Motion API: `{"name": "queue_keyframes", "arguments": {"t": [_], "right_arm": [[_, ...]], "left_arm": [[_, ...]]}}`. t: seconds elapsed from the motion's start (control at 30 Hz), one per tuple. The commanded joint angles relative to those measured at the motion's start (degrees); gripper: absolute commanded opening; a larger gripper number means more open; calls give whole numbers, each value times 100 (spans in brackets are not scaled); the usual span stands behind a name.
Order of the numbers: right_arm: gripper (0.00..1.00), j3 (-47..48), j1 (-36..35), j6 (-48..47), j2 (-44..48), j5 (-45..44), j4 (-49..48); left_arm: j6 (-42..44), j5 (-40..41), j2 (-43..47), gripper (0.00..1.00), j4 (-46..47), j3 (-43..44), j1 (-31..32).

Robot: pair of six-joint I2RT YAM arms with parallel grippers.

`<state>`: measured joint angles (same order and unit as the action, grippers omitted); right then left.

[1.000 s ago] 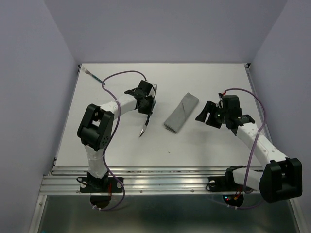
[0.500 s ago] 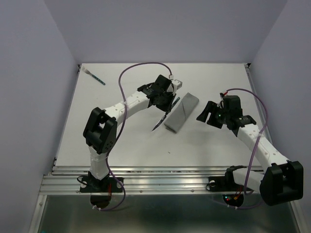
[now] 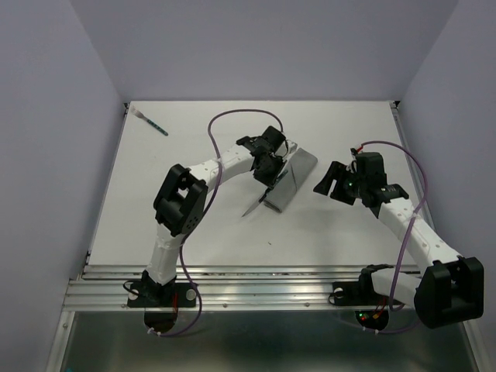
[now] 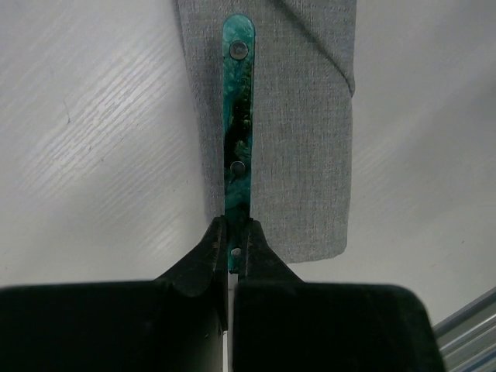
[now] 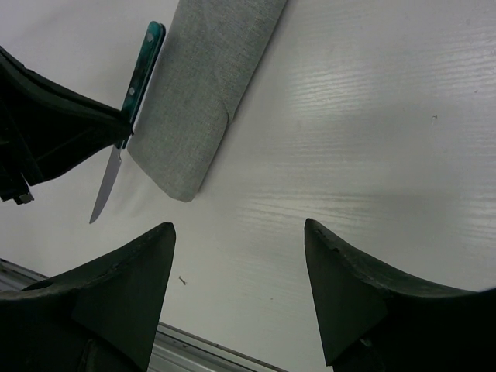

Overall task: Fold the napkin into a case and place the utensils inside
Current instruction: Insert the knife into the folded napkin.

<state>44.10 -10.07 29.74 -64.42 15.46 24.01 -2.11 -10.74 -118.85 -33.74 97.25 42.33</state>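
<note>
The case is a narrow folded grey cloth pouch lying at mid-table. It also shows in the left wrist view and the right wrist view. My left gripper is shut on the knife, gripping near where the handle meets the blade. The teal handle runs along the case's left edge on top of the cloth, and the blade points toward the near edge. My right gripper is open and empty to the right of the case. The second utensil lies at the far left.
A metal rail runs along the table's near edge. The walls close in at the left, back and right. The left arm reaches across the table's middle toward the case.
My left gripper has carried the knife to the right, from left of the case to over its left edge. The right arm has not moved.
</note>
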Motion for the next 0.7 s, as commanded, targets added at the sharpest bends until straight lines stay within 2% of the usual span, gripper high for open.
{"name": "queue_keyframes", "arguments": {"t": [0.0, 0.67], "right_arm": [[73, 99, 22, -100, 18, 27, -63], [73, 73, 22, -109, 193, -96, -28]], "left_arm": [[-167, 116, -208, 0, -369, 680, 109], [-791, 204, -1061, 0, -792, 1762, 118]]}}
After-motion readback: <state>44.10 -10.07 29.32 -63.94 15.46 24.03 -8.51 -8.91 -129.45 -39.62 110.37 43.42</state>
